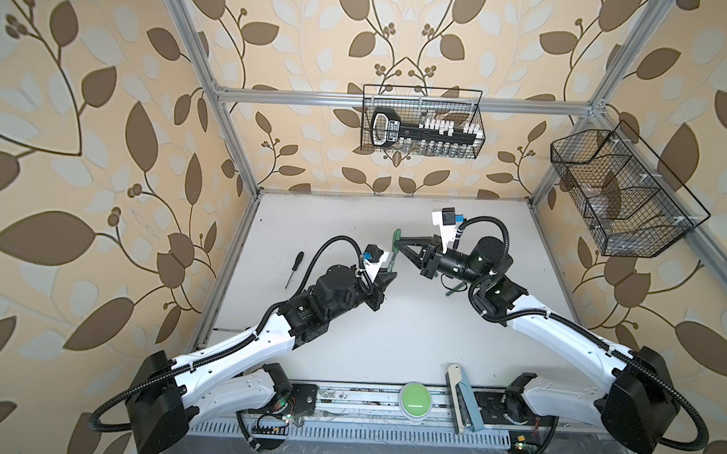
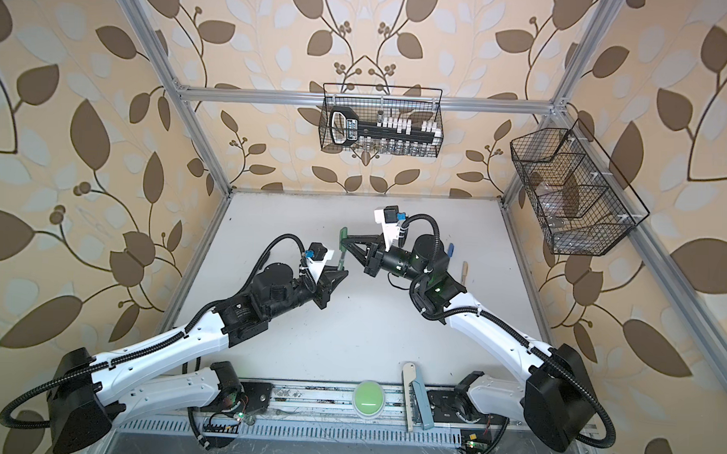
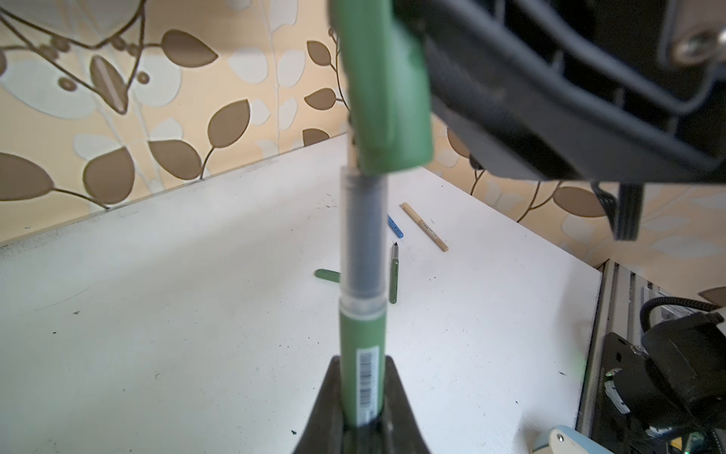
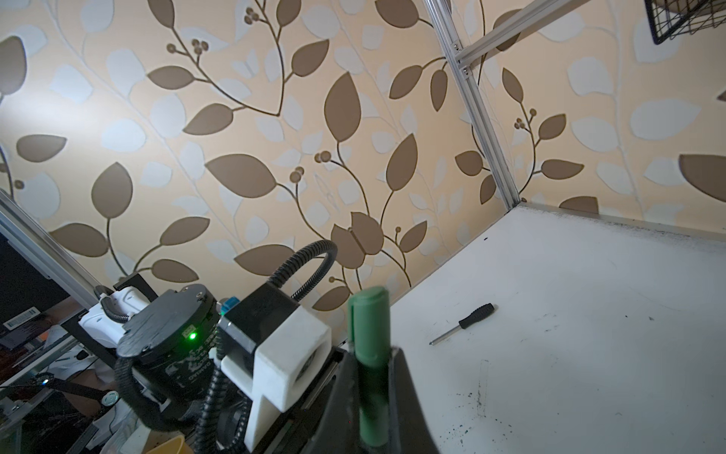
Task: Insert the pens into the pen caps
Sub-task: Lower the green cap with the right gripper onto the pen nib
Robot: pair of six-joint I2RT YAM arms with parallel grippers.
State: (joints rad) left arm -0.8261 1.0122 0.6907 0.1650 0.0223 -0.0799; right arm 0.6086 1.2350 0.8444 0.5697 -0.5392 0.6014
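My left gripper (image 1: 389, 274) (image 3: 361, 363) is shut on a dark green pen (image 3: 360, 346) (image 1: 390, 264), whose grey front section points up toward the right gripper. A dark green pen cap (image 3: 387, 86) (image 4: 369, 326) (image 1: 396, 239) sits just above it, and my right gripper (image 1: 399, 245) (image 4: 371, 355) is shut on it. The cap's open end meets the pen's front, and the tip is hidden behind or inside it. On the table lie another green pen (image 3: 393, 275), a green cap (image 3: 327, 274), a beige pen (image 3: 425, 227) (image 2: 464, 270) and a blue pen (image 3: 395, 227) (image 2: 450, 250).
A black-handled screwdriver (image 1: 294, 269) (image 4: 463, 323) lies at the table's left. A green button (image 1: 415, 400) and a flat beige and blue tool (image 1: 459, 400) sit at the front edge. Two wire baskets (image 1: 421, 122) (image 1: 621, 195) hang on the back and right walls.
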